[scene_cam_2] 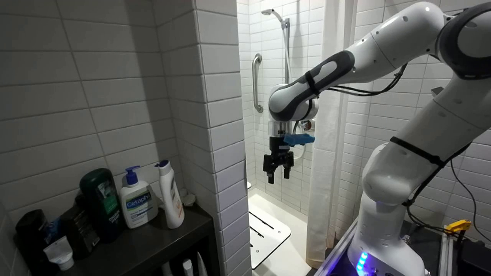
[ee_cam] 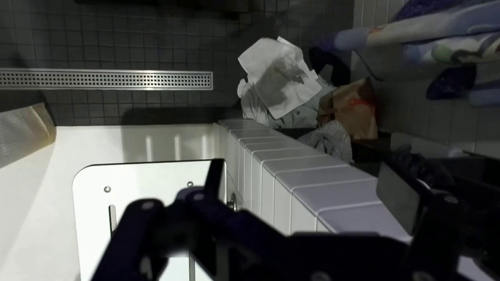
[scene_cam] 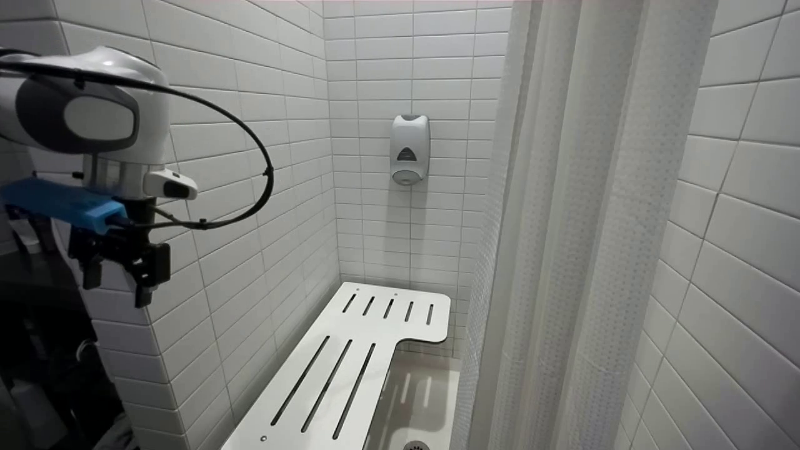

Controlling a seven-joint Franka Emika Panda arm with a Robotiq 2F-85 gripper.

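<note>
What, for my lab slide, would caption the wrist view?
Open, empty gripper; tiled wall and slotted white bench beyond.

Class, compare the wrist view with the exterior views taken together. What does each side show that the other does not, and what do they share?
Only the wrist view shows the long perforated floor drain set in dark tiles, and the patterned fabric at the upper right.

Only the exterior views show the wall dispenser, the shower head and the grab bar.

Shared by both: the black gripper, open and holding nothing, the white slotted bench and the white tiled wall.
</note>
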